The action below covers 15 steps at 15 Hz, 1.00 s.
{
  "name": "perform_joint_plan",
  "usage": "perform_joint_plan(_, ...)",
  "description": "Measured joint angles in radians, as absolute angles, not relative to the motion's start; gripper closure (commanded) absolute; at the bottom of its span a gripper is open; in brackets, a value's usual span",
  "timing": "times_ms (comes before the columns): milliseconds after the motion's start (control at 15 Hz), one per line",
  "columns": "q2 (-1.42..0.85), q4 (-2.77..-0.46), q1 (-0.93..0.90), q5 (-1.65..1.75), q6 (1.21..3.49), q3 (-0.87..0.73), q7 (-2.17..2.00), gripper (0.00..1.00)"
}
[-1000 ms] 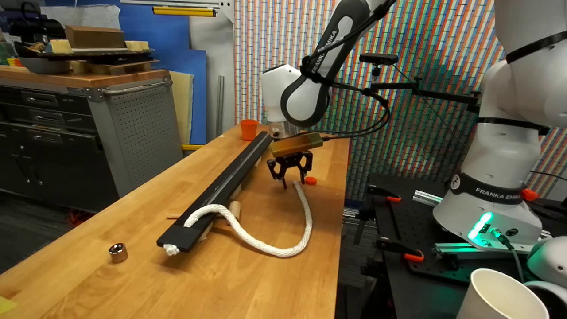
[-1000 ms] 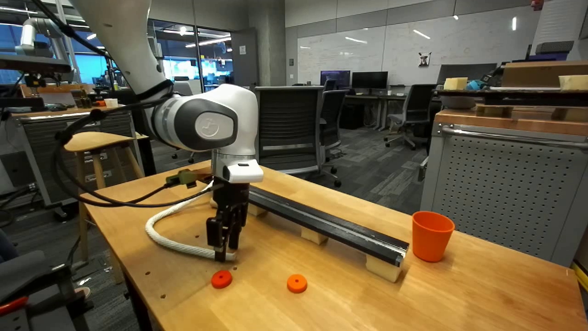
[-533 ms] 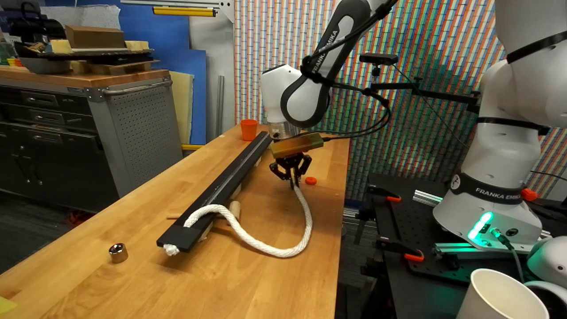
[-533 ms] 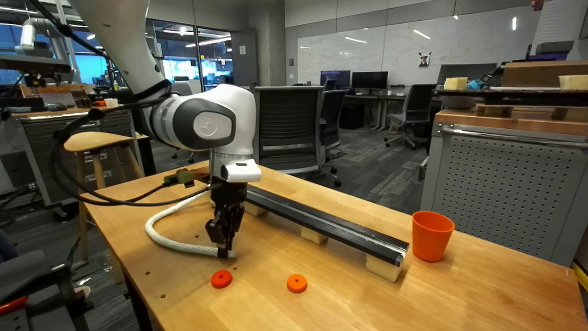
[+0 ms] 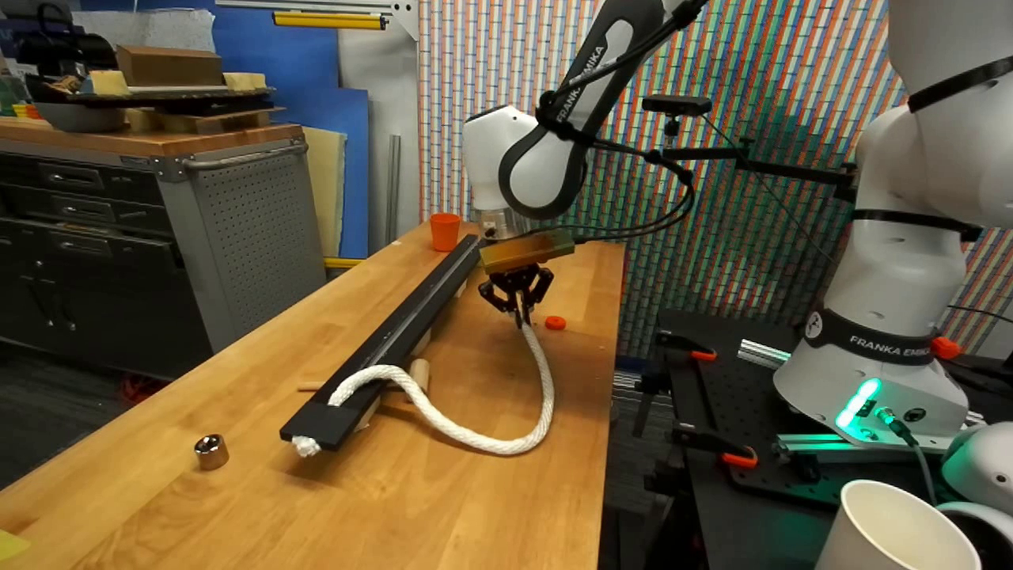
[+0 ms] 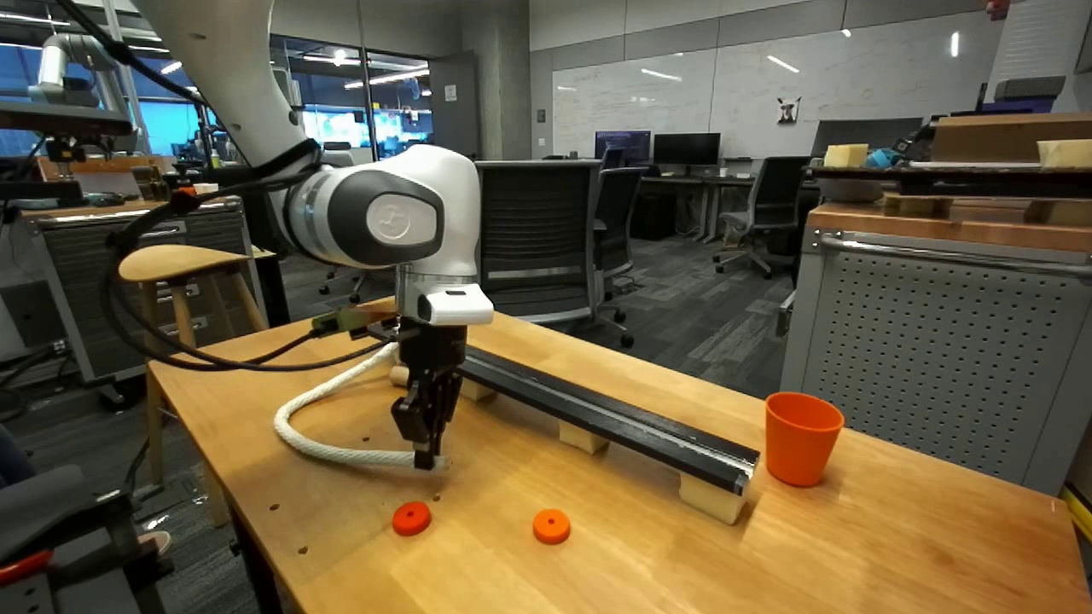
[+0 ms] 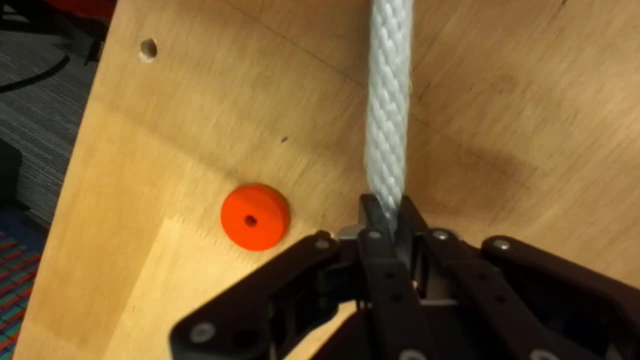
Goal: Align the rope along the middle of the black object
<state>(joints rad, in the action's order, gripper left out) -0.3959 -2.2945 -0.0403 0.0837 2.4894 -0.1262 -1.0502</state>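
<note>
The rope (image 7: 389, 100) is cropped by the wrist view's top edge. In an exterior view, the bar (image 6: 607, 414) is partly hidden by the gripper (image 6: 429, 459).

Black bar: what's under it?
Pale blocks prop the bar above the table. A wooden stick shows at one edge; the bar hides what lies deeper underneath.

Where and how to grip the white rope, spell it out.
Just short of its loose end, I'd say, pinching across its width from above, as the gripper has it. There the white rope runs straight, looks slim enough to pinch, and is apart from the black bar; the table underneath favours coming down.
</note>
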Motion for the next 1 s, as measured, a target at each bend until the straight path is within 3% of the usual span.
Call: perform_joint_plan(1000,-0.363,-1.951,-0.069,0.371,2.196,-0.219,-1.274,0.97)
